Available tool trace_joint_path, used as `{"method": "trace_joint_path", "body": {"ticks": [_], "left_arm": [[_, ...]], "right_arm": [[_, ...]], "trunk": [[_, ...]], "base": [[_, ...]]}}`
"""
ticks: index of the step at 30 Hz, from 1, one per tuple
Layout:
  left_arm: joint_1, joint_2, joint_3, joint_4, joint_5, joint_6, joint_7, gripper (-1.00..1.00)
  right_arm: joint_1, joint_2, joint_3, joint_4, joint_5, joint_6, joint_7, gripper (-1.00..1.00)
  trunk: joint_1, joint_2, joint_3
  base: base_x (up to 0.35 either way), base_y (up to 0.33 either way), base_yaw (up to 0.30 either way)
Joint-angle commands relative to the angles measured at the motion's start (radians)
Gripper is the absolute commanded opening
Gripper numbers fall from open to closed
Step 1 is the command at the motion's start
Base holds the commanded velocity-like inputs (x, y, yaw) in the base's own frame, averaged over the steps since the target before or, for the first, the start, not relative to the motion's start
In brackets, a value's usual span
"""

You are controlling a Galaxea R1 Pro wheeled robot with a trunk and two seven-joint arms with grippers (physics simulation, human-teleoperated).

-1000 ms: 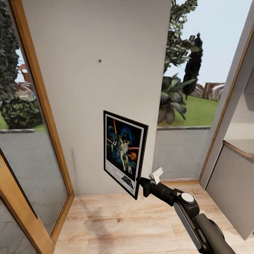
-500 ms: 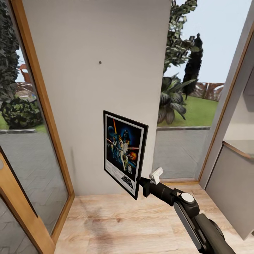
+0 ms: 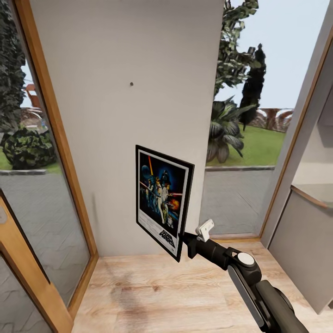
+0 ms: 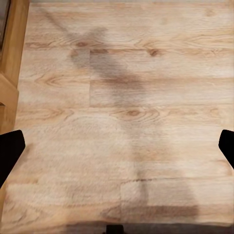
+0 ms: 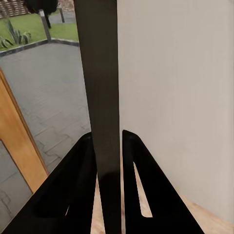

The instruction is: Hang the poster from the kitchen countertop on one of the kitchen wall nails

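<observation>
listing, left to right: left gripper point(image 4: 117, 146) — fingers spread wide, nothing between them, above wood floor point(image 4: 122, 97); wall nail point(image 3: 131, 84) high on grey wall point(image 3: 115, 46); poster point(image 3: 163, 200) upright below it, bottom corner clamped by right gripper point(image 3: 184, 245) — fingers closed on frame edge.

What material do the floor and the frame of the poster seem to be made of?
The floor looks like pale wood planks with a matte finish: grain, knots and plank seams show. The poster frame looks black and smooth, perhaps plastic or painted wood; the render leaves it open.
</observation>
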Motion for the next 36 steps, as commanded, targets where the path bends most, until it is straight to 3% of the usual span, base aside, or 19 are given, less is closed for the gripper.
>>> {"method": "trace_joint_path", "body": {"ticks": [1,28,34,36], "left_arm": [[0.000,-0.001,0.005,-0.001,0.000,-0.001,-0.009,1.00],[0.000,-0.001,0.005,-0.001,-0.002,-0.005,-0.009,1.00],[0.000,0.000,0.008,-0.001,-0.002,-0.008,-0.010,1.00],[0.000,-0.001,0.008,-0.001,-0.002,-0.008,-0.010,1.00]], "right_arm": [[-0.001,-0.001,0.001,-0.001,-0.013,0.010,0.000,-1.00],[-0.001,-0.001,0.001,-0.001,-0.014,0.011,0.001,-1.00],[-0.010,-0.001,-0.004,-0.029,-0.012,0.024,0.078,-1.00],[-0.026,0.002,-0.006,-0.034,-0.012,0.063,0.103,-1.00]], "trunk": [[-0.003,0.006,0.002],[-0.011,0.020,0.009],[-0.011,0.020,0.009],[-0.011,0.020,0.009]], "base": [[0.000,0.000,0.000],[0.000,0.000,0.000],[0.000,0.000,0.000],[0.000,0.000,0.000]]}}
